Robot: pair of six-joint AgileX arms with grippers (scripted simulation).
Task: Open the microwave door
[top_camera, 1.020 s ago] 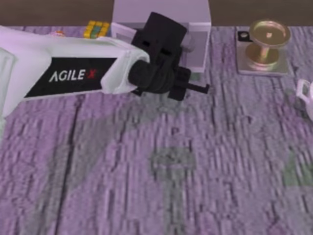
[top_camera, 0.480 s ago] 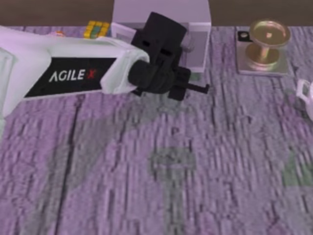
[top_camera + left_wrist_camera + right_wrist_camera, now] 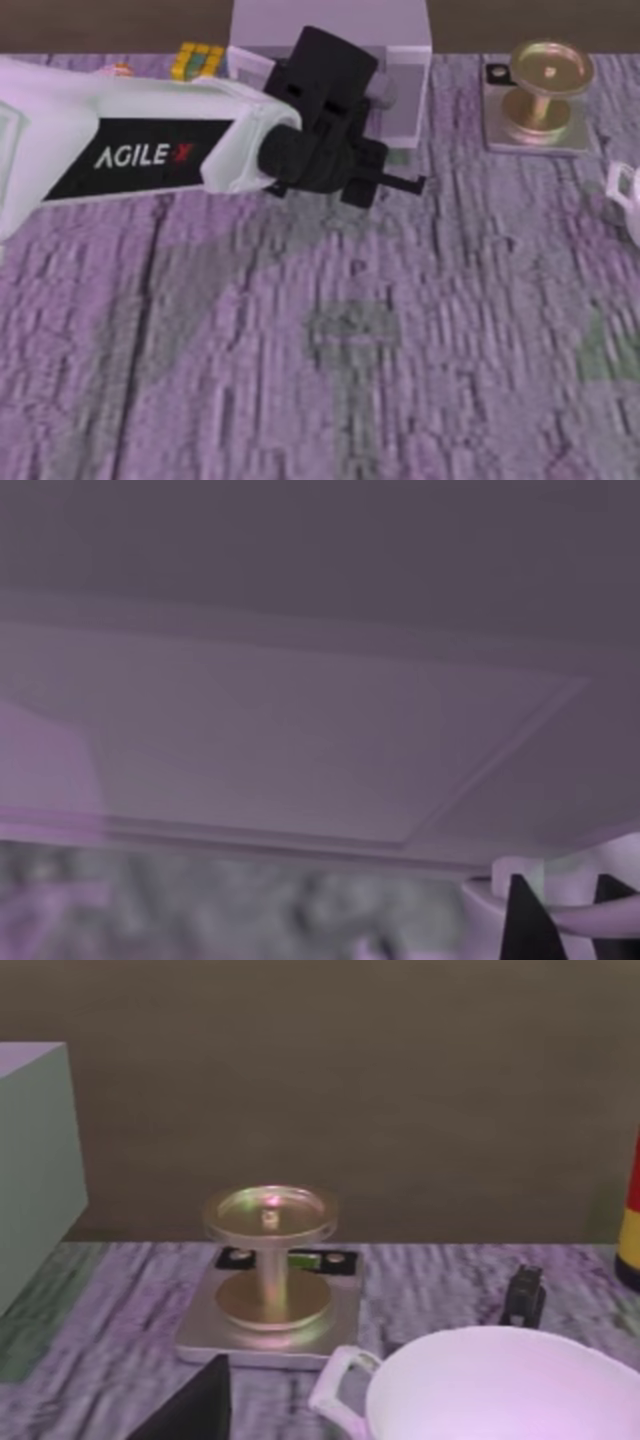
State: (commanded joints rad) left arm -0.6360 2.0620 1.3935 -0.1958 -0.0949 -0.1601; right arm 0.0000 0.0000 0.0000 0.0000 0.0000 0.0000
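The microwave [image 3: 331, 40] stands at the table's far edge. The left gripper [image 3: 563, 912] is at the microwave door [image 3: 300, 740], its 2 fingers clamped around the door's handle [image 3: 575, 917].

matt plastic microwave [image 3: 330, 22]; shiny gold metal scale [image 3: 547, 78]; rough wood table [image 3: 400, 350].

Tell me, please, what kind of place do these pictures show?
Probably a simulated kitchen tabletop: a microwave stands at the far edge of a purple wood-grain table, a gold scale sits to its right, and a white handled pot lies nearby.
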